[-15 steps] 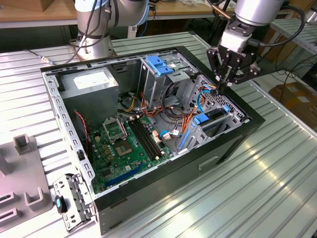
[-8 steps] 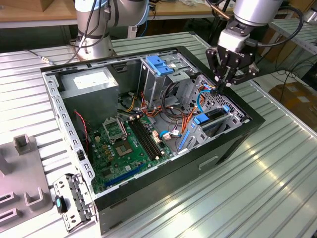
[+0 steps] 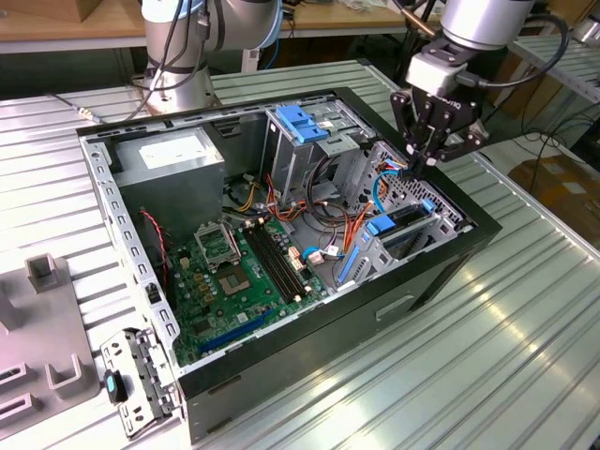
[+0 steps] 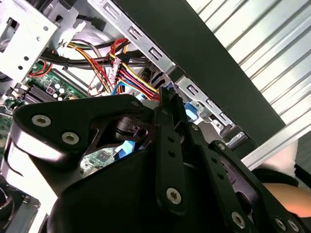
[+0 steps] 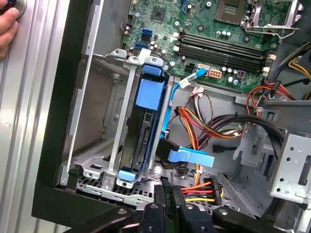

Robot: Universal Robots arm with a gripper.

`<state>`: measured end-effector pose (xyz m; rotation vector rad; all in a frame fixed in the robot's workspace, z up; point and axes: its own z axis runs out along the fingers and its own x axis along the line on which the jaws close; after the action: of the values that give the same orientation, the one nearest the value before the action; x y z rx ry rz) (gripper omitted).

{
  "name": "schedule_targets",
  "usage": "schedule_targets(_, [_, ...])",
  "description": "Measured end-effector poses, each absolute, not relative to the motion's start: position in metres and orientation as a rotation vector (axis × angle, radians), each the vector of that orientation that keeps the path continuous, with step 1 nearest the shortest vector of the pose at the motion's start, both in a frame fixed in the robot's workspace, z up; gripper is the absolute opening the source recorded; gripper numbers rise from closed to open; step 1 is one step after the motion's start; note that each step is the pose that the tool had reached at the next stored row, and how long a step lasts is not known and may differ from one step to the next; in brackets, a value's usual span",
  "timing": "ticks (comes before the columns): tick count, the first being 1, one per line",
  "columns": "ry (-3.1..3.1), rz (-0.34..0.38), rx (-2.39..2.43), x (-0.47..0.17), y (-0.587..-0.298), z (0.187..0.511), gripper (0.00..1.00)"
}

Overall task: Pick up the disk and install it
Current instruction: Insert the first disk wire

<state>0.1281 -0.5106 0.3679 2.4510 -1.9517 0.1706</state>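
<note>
In the exterior view we see an open computer case (image 3: 441,272) lying on the ribbed metal table (image 3: 525,356). The arm's fingers (image 3: 418,150) are pressed together and hang just above the drive cage (image 3: 412,202) at the exterior view's right end of the case. The disk (image 3: 403,220) stands on edge in that cage, its blue carrier tabs showing. The motherboard (image 3: 239,272) lies on the case floor, and a blue-handled bracket (image 3: 302,122) sits atop the other grey cage further back. In the second wrist view the fingers (image 4: 170,126) come to a closed tip beside a bundle of red, yellow and black cables (image 4: 126,73), under the black case wall (image 4: 194,43). In the first wrist view the disk (image 5: 146,111) sits upright between the rails of the drive cage (image 5: 124,111). The fingers (image 5: 160,196) lie close together at the cage's near end, and we cannot tell whether they touch it. A flat blue cable (image 5: 192,158) lies just beside the disk.
</note>
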Motion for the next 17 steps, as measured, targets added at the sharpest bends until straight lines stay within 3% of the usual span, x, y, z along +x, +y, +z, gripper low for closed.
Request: schedule_targets(17, [-2.014,0.17,2.396,0.1282,-0.5107,0.3674,0.18])
